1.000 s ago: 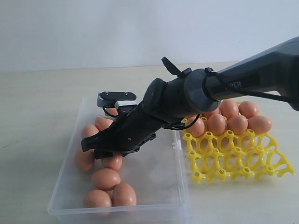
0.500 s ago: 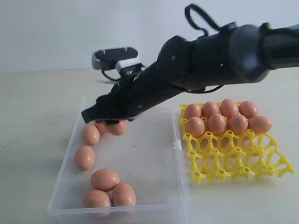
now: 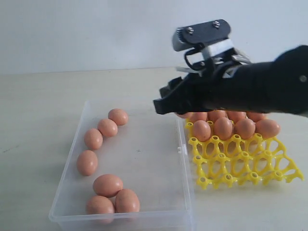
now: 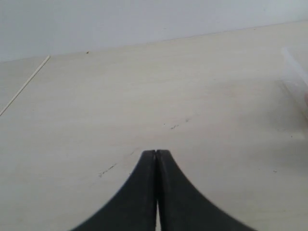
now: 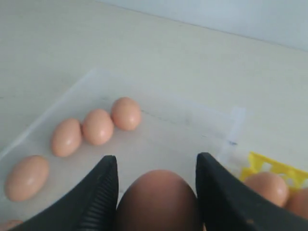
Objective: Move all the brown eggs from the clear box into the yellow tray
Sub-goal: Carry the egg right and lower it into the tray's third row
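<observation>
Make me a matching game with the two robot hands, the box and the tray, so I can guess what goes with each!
Things:
1. right hand
2. left hand
3. box
4. tray

Matches:
A. yellow, near cups empty
B. shut, holding nothing
C. holds an egg
D. clear, seven loose eggs inside

Pairs: 1-C, 2-B, 3-D, 4-A

Pale, faintly grained wooden tabletop (image 3: 38,96) under soft even light, plain white wall (image 3: 72,33) behind
</observation>
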Robot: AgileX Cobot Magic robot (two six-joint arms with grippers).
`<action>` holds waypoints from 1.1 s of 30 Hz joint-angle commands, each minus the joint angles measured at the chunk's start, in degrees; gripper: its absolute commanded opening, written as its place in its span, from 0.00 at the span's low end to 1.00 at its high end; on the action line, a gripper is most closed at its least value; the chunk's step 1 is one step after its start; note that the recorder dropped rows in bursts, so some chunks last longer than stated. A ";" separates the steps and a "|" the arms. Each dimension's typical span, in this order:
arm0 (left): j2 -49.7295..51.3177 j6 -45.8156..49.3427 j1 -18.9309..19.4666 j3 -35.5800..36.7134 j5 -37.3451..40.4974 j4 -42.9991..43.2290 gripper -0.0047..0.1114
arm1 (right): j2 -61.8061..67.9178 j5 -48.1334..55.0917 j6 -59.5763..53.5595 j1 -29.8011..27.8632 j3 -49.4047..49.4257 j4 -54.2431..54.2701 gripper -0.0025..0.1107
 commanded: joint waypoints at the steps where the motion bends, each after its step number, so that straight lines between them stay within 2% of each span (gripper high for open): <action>1: 0.04 -0.15 -0.29 -0.23 -0.51 -0.03 0.04 | -3.37 -11.04 -0.06 -2.75 8.64 0.41 0.02; 9: 0.04 -0.15 -0.29 -0.23 -0.51 -0.03 0.04 | -0.87 -16.66 3.64 -3.86 12.04 2.04 0.02; 20: 0.04 -0.15 -0.29 -0.23 -0.51 -0.03 0.04 | 7.88 -19.10 14.58 -3.86 12.04 -0.30 0.02; 33: 0.04 -0.15 -0.29 -0.23 -0.51 -0.03 0.04 | 11.18 -19.72 19.17 -3.86 12.04 -2.91 0.02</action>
